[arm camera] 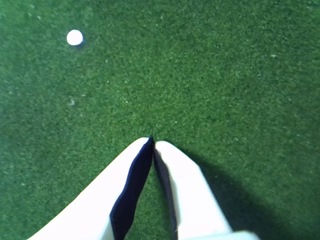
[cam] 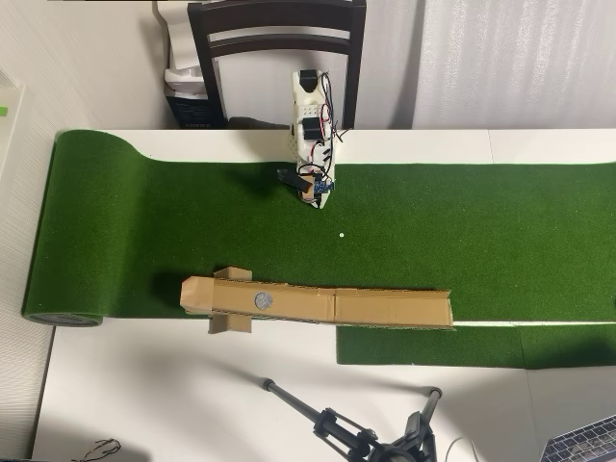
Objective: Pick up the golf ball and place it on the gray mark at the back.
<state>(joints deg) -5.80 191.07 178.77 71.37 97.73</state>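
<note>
One arm [cam: 313, 130], white, folded at the back edge of the green mat [cam: 481, 221] on one white table [cam: 144, 385]. One gripper [arm camera: 152, 141]: two white fingers [arm camera: 182, 185] closed tip to tip, holding nothing, above bare mat. One cardboard channel [cam: 385, 308] lying along the mat's front edge. One gray mark [cam: 263, 300] inside it, toward its left end in the overhead view. One tiny white dot [cam: 341, 234] on the mat. Golf ball: not identifiable. One chair [cam: 279, 48]; one tripod [cam: 356, 438].
</note>
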